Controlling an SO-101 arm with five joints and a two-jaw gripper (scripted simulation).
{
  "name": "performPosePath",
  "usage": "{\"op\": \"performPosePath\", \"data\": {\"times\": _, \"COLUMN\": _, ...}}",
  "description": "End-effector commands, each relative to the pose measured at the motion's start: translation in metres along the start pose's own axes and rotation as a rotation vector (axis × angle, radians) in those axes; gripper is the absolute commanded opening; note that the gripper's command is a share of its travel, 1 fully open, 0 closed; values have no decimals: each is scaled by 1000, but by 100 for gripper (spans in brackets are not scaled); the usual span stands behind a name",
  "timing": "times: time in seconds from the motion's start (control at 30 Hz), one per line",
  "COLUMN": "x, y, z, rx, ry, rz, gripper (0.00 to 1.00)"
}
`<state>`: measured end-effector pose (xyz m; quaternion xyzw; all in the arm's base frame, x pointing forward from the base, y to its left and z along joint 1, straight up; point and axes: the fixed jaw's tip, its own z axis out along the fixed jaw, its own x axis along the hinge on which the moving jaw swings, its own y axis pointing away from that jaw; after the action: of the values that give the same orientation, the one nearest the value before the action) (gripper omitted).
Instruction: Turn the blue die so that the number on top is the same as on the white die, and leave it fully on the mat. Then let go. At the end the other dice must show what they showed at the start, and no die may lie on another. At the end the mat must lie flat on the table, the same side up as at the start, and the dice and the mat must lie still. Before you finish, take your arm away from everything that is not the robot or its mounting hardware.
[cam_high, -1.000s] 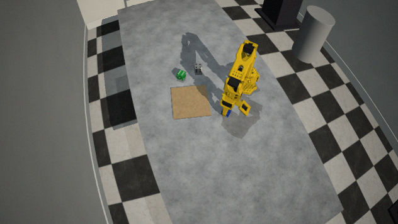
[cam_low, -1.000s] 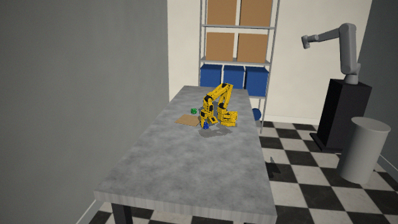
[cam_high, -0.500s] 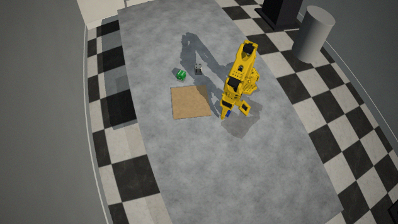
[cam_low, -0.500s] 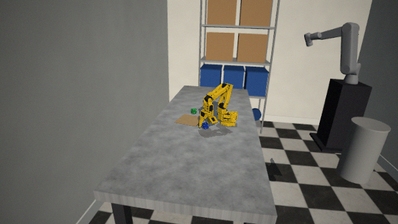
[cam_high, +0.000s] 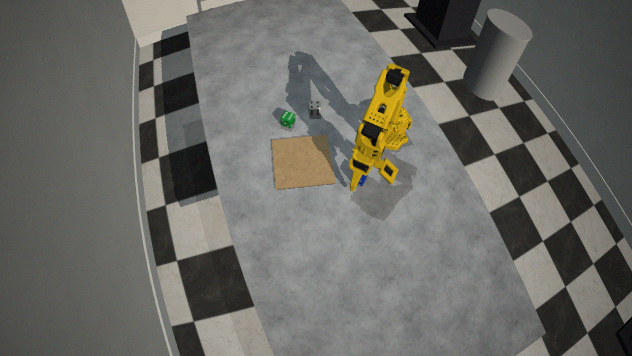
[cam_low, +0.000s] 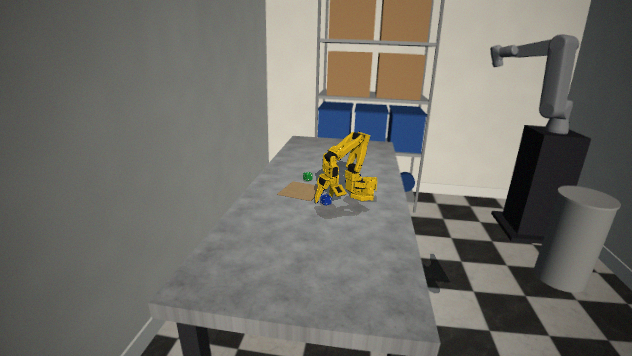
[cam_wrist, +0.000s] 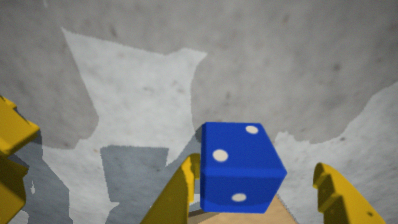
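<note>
Wrist view puts the blue die (cam_wrist: 240, 165) between the jaws of the gripper (cam_wrist: 257, 167). The jaws stand partly apart and are not clamping it. One yellow finger (cam_wrist: 182, 192) lies close against the die's left side, while the other is clear of its right side with bare table (cam_wrist: 150, 100) showing in the gap. That spacing suggests a release, with the die left to settle on whichever face it now rests on. White pips show on the faces turned toward the camera, but I cannot tell which number faces up.

A tan patch shows under the die at the bottom edge of this view. It is probably the mat (cam_high: 300, 162), though I cannot tell whether the die touches it. From above, the blue die (cam_high: 364, 180) sits just beside the mat's right edge and seems to be on the grey table, not on the mat. If so, the placement part of the task is not yet done.

The arm (cam_high: 382, 115) is folded low and reaches steeply down over the die, a posture that suits tipping it over an edge. The white die (cam_high: 314, 109) and the green die (cam_high: 287, 119) stand near each other beyond the mat's far edge, well apart from the gripper, so work here should not disturb them. The white die's top pips are too small to read. The mat looks flat.
</note>
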<state>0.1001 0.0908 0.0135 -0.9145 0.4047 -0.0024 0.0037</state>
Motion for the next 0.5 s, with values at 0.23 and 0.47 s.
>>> {"op": "performPosePath", "data": {"times": 0.23, "x": -1, "y": -13, "z": -36, "rx": 71, "ry": -2, "rz": -11, "gripper": 36}}
{"op": "performPosePath", "data": {"times": 0.47, "x": -1, "y": -11, "z": -54, "rx": 71, "ry": -2, "rz": -11, "gripper": 36}}
